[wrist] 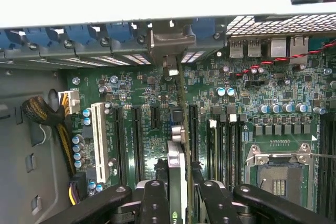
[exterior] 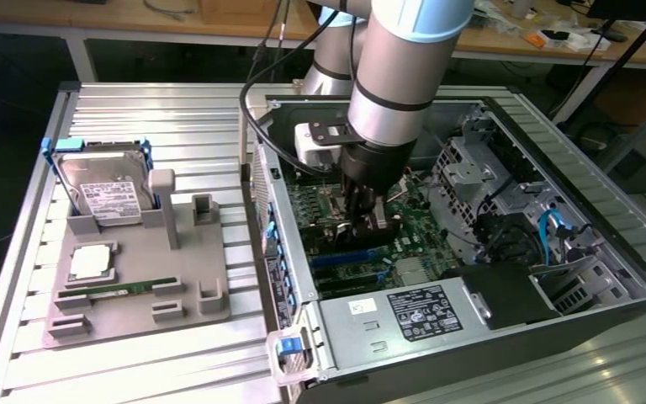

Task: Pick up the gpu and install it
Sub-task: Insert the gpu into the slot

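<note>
- My arm [exterior: 396, 63] is a thick silvery-grey tube, with a pale blue ring near the top and a thin black band lower down.
- Below that band, my wrist [exterior: 370, 168] is black.
- A white box [exterior: 317, 150] sits beside it under a black plate with small screws.
- Black cables [exterior: 248, 97] run alongside me.
- My jaws are matte black: two fingers [wrist: 156, 203] on rounded links [wrist: 94, 205] with round pivot pins.

Arm [exterior: 396, 67]: one, grey, blue-ringed joint, reaching steeply down toward the motherboard [exterior: 419, 225].
Wrist [exterior: 370, 164]: dark, near vertical above the motherboard.
Tool [wrist: 177, 195]: black, two fingers [wrist: 155, 203] closed against the gpu [wrist: 177, 163], which is gripped edge-on just over the motherboard.
</note>
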`<control>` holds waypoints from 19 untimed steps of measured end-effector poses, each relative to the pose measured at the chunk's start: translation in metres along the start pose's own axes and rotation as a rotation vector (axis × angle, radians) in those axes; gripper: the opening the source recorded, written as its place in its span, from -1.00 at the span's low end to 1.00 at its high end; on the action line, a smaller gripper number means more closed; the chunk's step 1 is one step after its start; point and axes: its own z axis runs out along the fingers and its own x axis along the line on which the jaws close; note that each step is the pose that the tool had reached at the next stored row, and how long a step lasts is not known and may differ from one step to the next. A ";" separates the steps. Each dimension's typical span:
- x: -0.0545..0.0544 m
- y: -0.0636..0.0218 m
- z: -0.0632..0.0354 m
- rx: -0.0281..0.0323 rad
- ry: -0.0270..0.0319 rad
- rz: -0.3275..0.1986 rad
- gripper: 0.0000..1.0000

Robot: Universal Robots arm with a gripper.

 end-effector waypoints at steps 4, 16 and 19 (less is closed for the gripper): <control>0.000 0.0000 0.0000 0.0000 0.0000 0.000 -0.46; 0.000 0.0000 0.0000 0.0000 0.0000 0.000 -0.46; 0.000 0.0000 0.0000 -0.0001 0.0000 0.000 -0.46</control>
